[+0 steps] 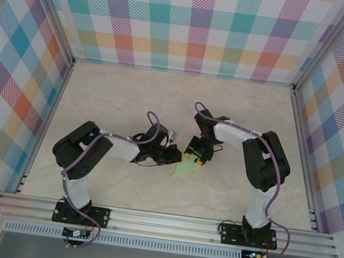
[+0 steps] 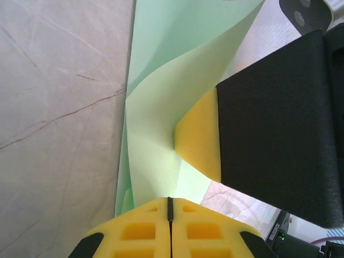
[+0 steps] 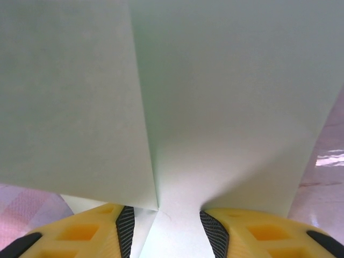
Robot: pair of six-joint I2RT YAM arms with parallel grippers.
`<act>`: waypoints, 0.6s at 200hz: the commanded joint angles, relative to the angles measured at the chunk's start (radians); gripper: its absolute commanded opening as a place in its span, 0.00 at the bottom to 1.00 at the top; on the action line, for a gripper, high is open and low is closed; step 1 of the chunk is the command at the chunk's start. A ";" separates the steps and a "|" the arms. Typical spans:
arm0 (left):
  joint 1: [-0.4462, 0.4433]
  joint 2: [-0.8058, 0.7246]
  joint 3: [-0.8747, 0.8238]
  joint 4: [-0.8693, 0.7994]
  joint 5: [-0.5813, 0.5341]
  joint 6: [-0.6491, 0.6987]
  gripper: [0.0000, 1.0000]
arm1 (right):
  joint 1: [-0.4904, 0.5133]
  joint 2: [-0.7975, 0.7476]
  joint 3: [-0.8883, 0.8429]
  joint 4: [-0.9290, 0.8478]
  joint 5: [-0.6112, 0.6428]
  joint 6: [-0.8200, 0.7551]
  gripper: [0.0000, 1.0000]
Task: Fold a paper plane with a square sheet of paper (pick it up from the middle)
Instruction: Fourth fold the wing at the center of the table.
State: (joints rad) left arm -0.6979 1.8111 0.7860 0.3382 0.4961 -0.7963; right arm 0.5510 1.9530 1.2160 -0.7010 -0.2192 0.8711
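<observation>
The tabletop [image 1: 131,97] is a pale beige, marble-patterned surface with thin reddish-brown veins running across it. Near its middle is the paper plane [image 1: 184,168], pale mint green, its pointed end aimed toward the near left. In the left wrist view one long edge of the paper meets the tabletop while the rest curls upward.

The paper plane [image 1: 183,168] sits on the table [image 1: 119,96] between left fingers [image 2: 134,231] and right fingers [image 3: 252,231].

Pastel plaid walls [image 1: 199,24] close in the left, far and right sides. The desk [image 1: 131,97] is pale veined marble, evenly lit. Aluminium rails [image 1: 165,221] cross the near edge.
</observation>
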 commanded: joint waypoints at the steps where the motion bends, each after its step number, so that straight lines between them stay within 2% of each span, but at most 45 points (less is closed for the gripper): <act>1: 0.000 0.008 0.002 -0.041 -0.008 0.008 0.05 | 0.011 0.159 -0.122 0.067 0.133 0.011 0.44; 120: 0.001 0.015 0.027 -0.087 -0.029 0.029 0.05 | 0.011 0.166 -0.131 0.069 0.141 0.025 0.36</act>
State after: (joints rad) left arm -0.6979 1.8114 0.7883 0.2867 0.4774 -0.7887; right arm 0.5488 1.9522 1.2106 -0.7055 -0.2100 0.8829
